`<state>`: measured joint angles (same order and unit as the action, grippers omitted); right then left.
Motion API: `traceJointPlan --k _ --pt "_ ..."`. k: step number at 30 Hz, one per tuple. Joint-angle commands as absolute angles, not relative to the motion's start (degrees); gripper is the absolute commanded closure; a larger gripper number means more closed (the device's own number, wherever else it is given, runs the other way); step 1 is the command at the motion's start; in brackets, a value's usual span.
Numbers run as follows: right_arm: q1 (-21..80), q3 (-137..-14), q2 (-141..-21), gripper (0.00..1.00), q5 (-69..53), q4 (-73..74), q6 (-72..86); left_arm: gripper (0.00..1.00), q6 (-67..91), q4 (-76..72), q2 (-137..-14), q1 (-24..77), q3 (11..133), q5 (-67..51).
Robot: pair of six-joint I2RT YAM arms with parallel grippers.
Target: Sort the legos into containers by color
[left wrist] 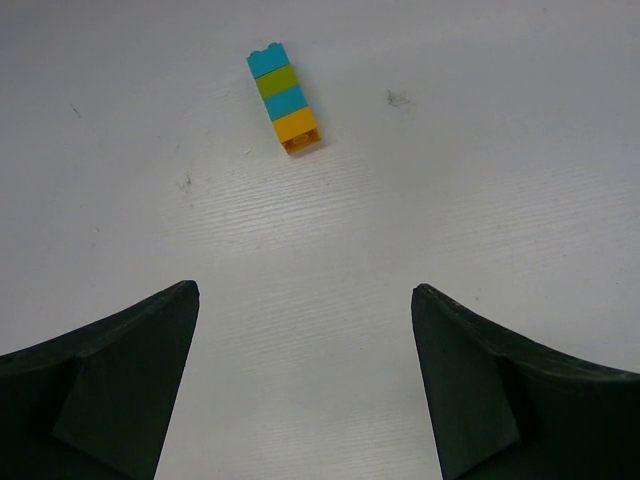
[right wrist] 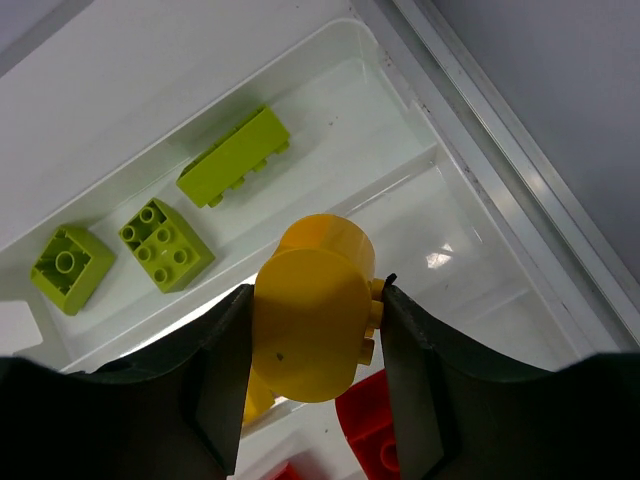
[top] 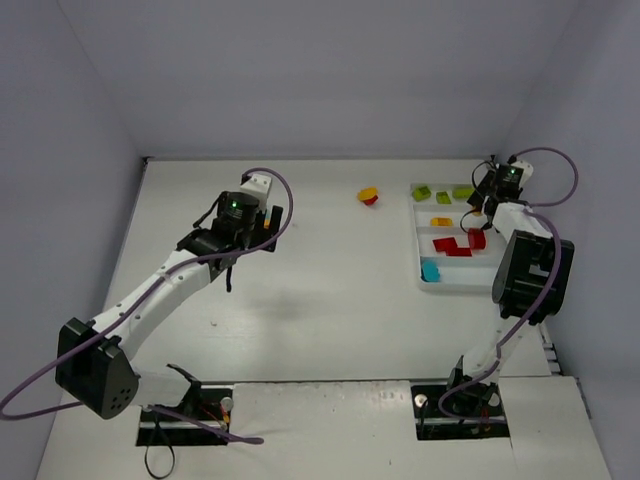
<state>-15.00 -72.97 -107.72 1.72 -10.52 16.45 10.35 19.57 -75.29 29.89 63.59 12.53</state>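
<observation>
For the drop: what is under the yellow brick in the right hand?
The bare floor of the white tray's yellow-brick compartment.

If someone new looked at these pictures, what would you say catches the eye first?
First, a rounded yellow brick clamped in the right arm's jaws, hanging over the white tray, where three lime green bricks share one compartment. Next, the cyan, green, cyan and orange stack lying on the table ahead of the left arm's wide-open jaws.
</observation>
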Motion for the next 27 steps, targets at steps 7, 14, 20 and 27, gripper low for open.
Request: traceJointPlan --k 7,14,20,27 --pt "-15.38 -77.26 -110.57 0.50 1.85 -13.45 18.10 0.20 12.13 19.60 -76.46 29.35 67.50 12.48" --pt "-15.38 -77.17 -110.48 0.44 0.62 -13.01 18.28 0.19 12.22 19.95 -76.82 29.27 67.85 12.48" --pt "-15.03 -76.03 -107.59 0.42 -4.47 -12.83 16.71 0.19 12.39 20.13 -76.64 29.18 67.85 12.30" --pt "-6.08 -76.81 -103.01 0.26 -21.61 -17.14 2.66 0.19 12.74 20.21 -76.64 29.18 68.03 11.43"
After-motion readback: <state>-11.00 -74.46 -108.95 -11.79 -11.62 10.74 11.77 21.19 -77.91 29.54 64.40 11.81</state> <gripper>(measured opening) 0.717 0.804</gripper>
